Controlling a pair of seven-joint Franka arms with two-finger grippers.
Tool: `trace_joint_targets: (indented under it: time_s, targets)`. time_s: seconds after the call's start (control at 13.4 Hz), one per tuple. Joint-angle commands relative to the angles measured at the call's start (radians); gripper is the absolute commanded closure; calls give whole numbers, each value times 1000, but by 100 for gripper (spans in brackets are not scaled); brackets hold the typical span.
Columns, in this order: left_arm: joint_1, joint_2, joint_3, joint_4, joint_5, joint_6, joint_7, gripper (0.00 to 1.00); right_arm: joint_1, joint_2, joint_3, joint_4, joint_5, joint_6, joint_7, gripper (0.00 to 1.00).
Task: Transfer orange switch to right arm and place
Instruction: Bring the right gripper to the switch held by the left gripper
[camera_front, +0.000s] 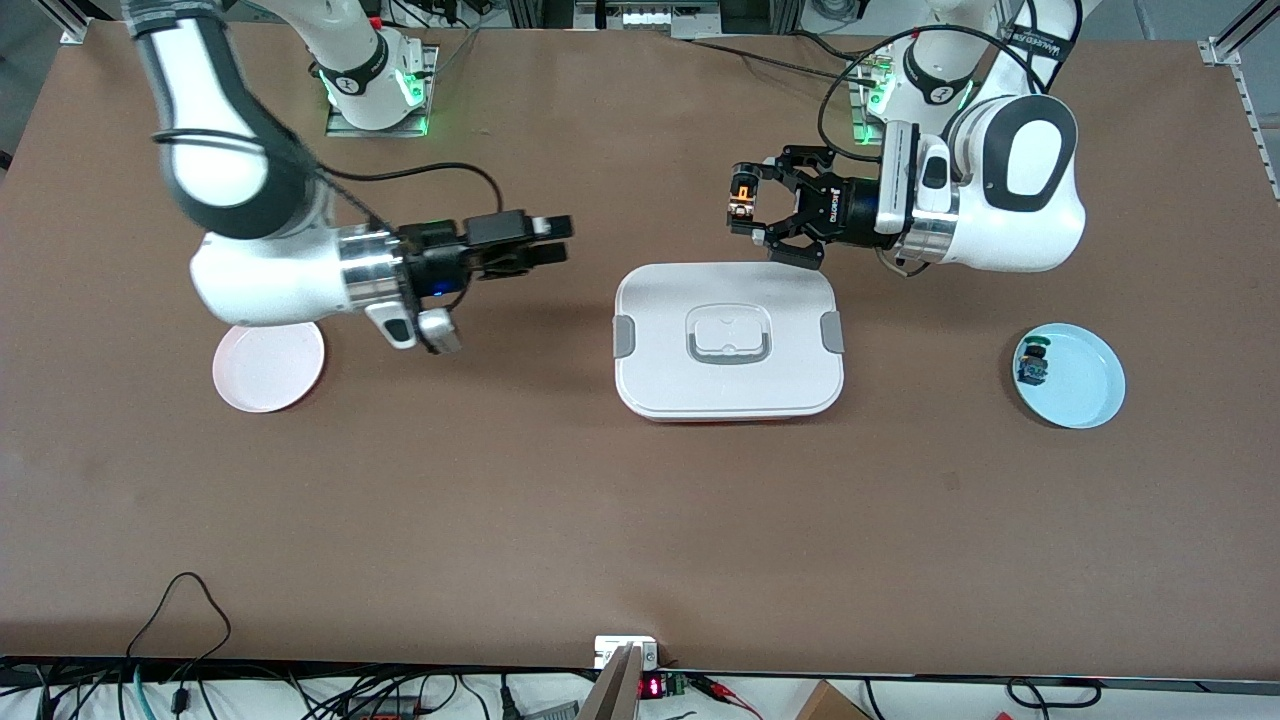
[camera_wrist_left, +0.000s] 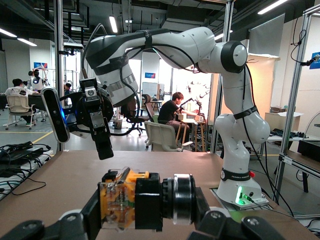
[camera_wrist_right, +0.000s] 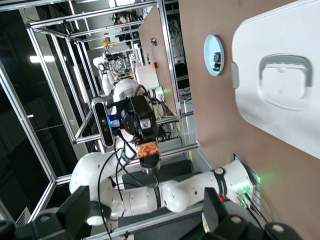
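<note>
The orange switch (camera_front: 741, 195), a small black push-button with an orange block, is held in the air with my left gripper (camera_front: 745, 208) shut on it. In the left wrist view the switch (camera_wrist_left: 142, 201) lies crosswise between the black fingers (camera_wrist_left: 75, 220). My left gripper hangs over the table just by the white lidded box's edge. My right gripper (camera_front: 562, 241) is open with nothing in it, over bare table between the pink plate and the box. It points toward the switch across a clear gap. The right wrist view shows its open gripper (camera_wrist_right: 145, 210) facing the switch (camera_wrist_right: 148, 150).
A white lidded box (camera_front: 650, 390) sits mid-table. A pink plate (camera_front: 268, 367) lies under the right arm. A light blue plate (camera_front: 1085, 385) at the left arm's end holds a small switch with green and blue parts (camera_front: 1035, 362). Cables run along the table's edges.
</note>
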Motion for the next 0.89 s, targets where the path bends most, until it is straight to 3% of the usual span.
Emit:
trace_joint_targets:
  time_s: [0.0,0.45,0.67,0.82]
  targets:
    - [11,-30,-8,-22,-37,-8,33,100,83,-31,-9,-33,96,100,-31,0]
    - [8,-27,-11,-14,-44,-6,34,100,155,-26,-9,-79,316,128,-205,0]
    - [7,-27,-11,-13,-44,-6,34,100,198,-26,-9,-84,354,233,-332,0]
    - [8,-27,-13,-13,-44,-6,34,100,236,-26,-9,-84,427,296,-380,0]
